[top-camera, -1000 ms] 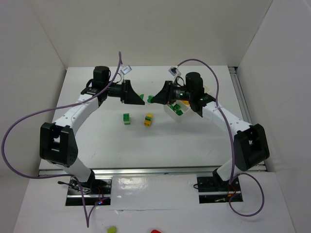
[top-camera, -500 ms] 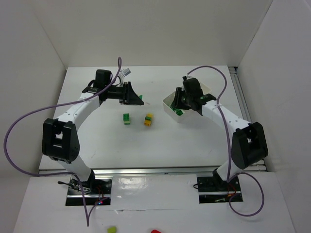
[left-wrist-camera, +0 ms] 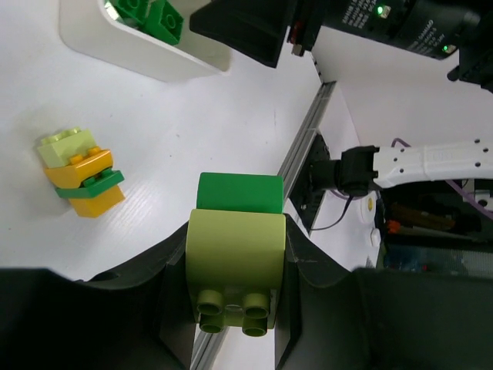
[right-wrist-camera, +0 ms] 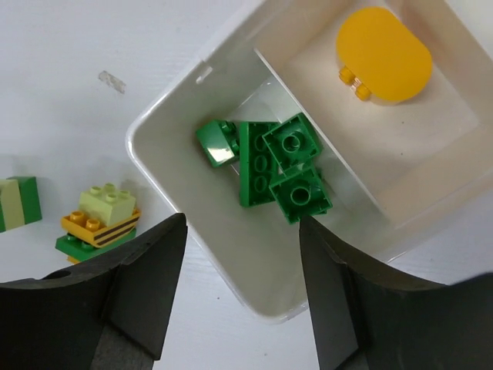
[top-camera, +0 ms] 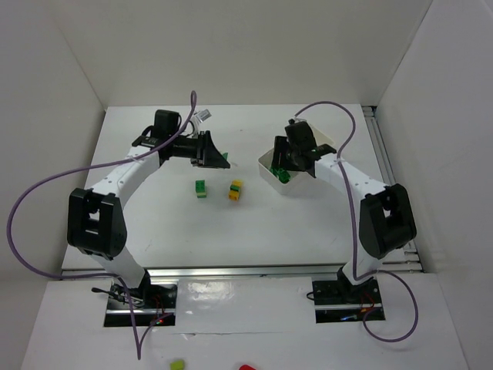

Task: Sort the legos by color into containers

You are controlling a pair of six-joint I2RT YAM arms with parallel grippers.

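My left gripper (top-camera: 214,154) is shut on a stacked pair, a light green brick with a dark green one behind it (left-wrist-camera: 235,243), held above the table. My right gripper (right-wrist-camera: 243,262) is open and empty, hovering over the white tray (right-wrist-camera: 192,81). The tray's near compartment holds several green bricks (right-wrist-camera: 281,166). Its far compartment holds a yellow piece (right-wrist-camera: 383,54). On the table left of the tray stand a mixed stack of light green, yellow and green with dark stripes (right-wrist-camera: 100,220) and a green pair (top-camera: 200,188). The tray (top-camera: 269,176) is under the right gripper (top-camera: 283,158).
The mixed stack (top-camera: 236,190) and the green pair lie mid-table between the two arms. A metal rail (top-camera: 381,154) runs along the table's right edge. White walls close in the table at the back and sides.
My right gripper swung right from the table's middle to above the tray; the green piece at its tip is no longer there. My left gripper kept its brick pair and barely moved.
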